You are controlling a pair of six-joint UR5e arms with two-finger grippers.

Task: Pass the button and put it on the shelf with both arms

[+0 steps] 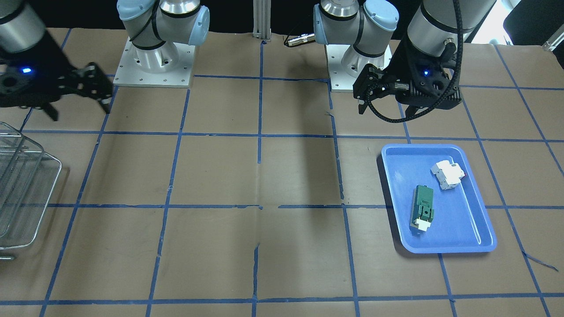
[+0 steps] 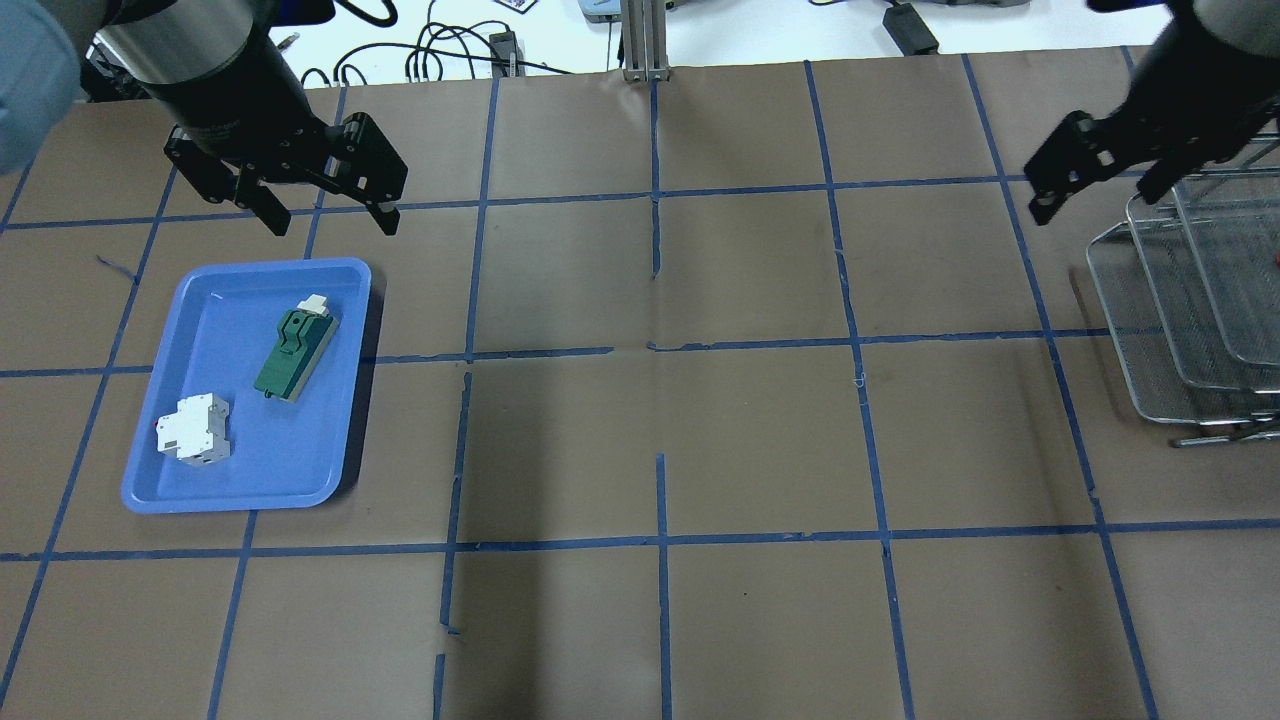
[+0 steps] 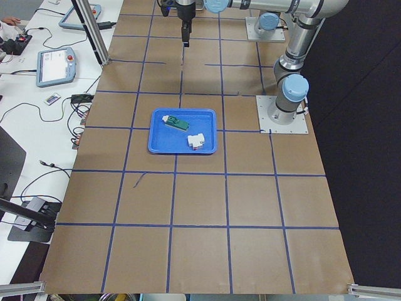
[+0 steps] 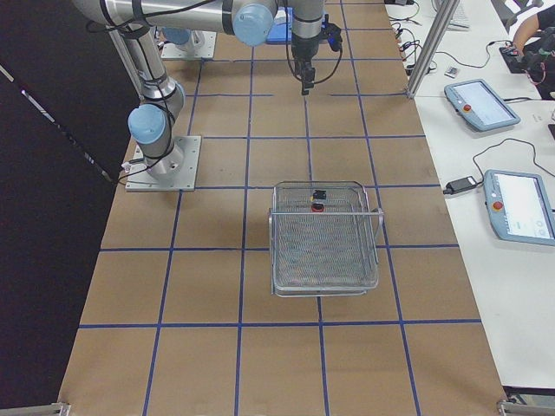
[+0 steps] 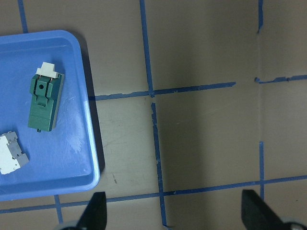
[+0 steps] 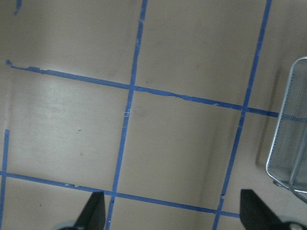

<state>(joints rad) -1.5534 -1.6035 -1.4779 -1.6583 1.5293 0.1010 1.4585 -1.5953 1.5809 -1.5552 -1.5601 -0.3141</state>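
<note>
The button (image 4: pixel 317 203), red cap on a black body, lies in the shelf (image 4: pixel 325 234) near its far end, touching no gripper. The shelf also shows at the edge of the overhead view (image 2: pixel 1180 330) and of the front view (image 1: pixel 26 193). My right gripper (image 2: pixel 1095 203) hangs open and empty beside the shelf; it also shows in the front view (image 1: pixel 79 111). My left gripper (image 2: pixel 332 222) is open and empty above the table, just off one end of the blue tray (image 2: pixel 240 495).
The blue tray (image 1: pixel 449 246) holds a green block (image 2: pixel 295 350) and a white breaker-like block (image 2: pixel 195 430); both also show in the left wrist view. Brown paper with blue tape lines covers the table. An aluminium post (image 2: pixel 645 40) stands at the table edge.
</note>
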